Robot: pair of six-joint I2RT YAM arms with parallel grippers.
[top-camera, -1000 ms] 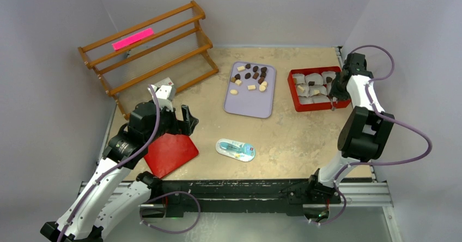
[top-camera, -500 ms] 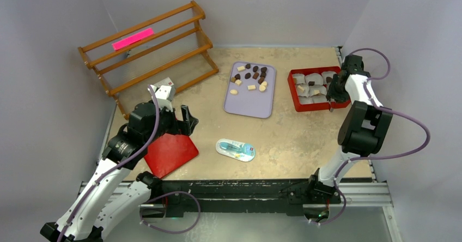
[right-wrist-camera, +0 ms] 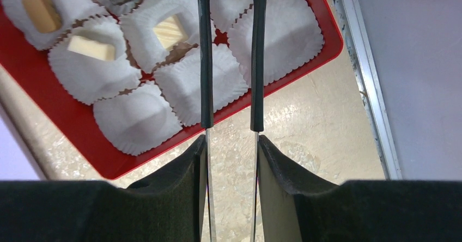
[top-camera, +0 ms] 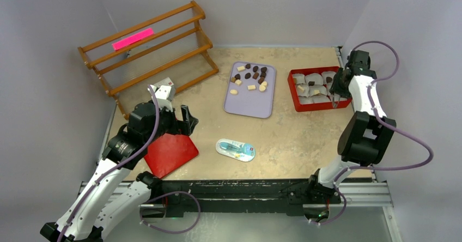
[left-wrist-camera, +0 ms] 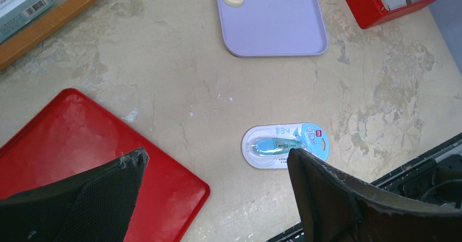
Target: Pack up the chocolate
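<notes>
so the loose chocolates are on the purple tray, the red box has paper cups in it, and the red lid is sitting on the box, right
Not quite. The red lid lies flat on the table near the left arm, well apart from the red box, which is open; the top view shows it. The chocolates on the purple tray and the paper cups are right.

Plain grey walls (top-camera: 283,7) enclose a mottled beige tabletop (top-camera: 294,138) under even light.
</notes>
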